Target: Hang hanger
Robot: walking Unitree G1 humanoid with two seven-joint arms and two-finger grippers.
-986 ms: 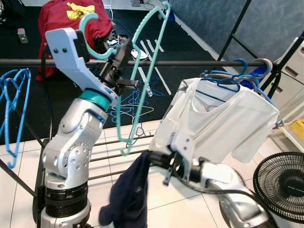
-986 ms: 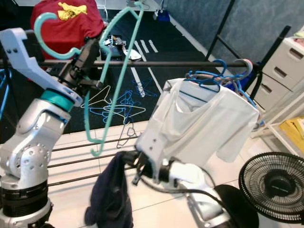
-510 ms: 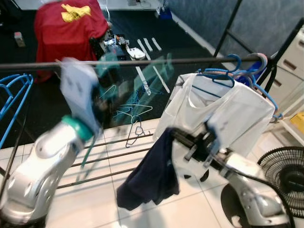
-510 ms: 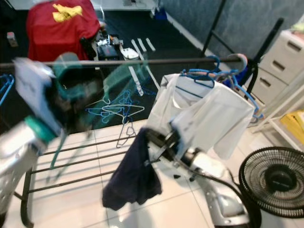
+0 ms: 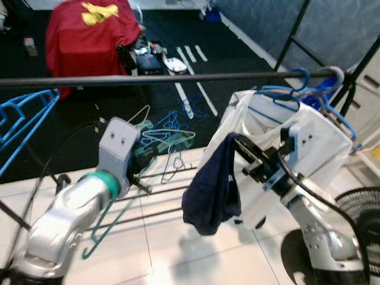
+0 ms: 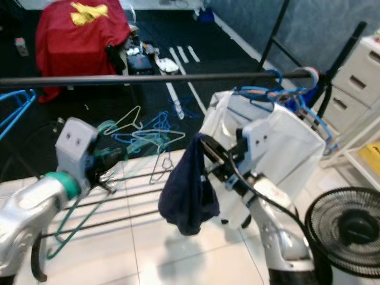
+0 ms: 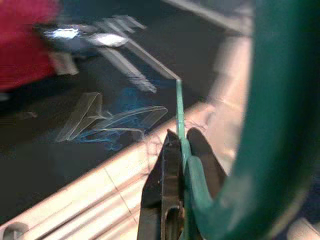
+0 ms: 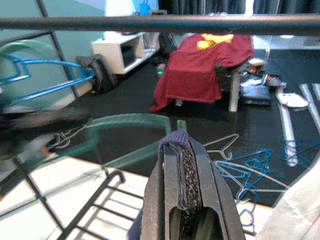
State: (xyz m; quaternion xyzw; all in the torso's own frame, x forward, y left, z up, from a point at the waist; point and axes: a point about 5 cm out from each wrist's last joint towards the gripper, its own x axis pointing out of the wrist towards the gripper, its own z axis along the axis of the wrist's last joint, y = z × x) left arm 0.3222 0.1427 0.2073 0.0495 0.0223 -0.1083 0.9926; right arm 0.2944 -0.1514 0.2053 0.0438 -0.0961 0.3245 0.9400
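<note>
A teal hanger [image 5: 113, 217] hangs low in front of me, below the dark rail [image 5: 148, 78], slanting down toward the floor. My left gripper [image 5: 146, 157] is shut on its thin wire, which in the left wrist view runs between the black fingers [image 7: 165, 165], with the hanger's thick curve [image 7: 280, 100] close to the lens. My right gripper [image 5: 240, 147] is shut on a dark navy garment [image 5: 211, 190], which droops below it just under rail height. The right wrist view has the navy cloth [image 8: 176, 142] pinched at the fingertips, the rail [image 8: 150, 23] above.
A white shirt [image 5: 323, 139] on blue hangers [image 5: 285, 98] hangs at the rail's right end. More blue hangers [image 5: 24, 116] hang at the left. Loose hangers [image 5: 166, 133] lie on the dark floor, a red cloth [image 5: 89, 29] is draped behind, and a fan [image 5: 368, 219] stands at right.
My left arm has dropped from rail height, taking the teal hanger down with it. My right gripper has risen and moved right with the navy garment. The camera has shifted too.
</note>
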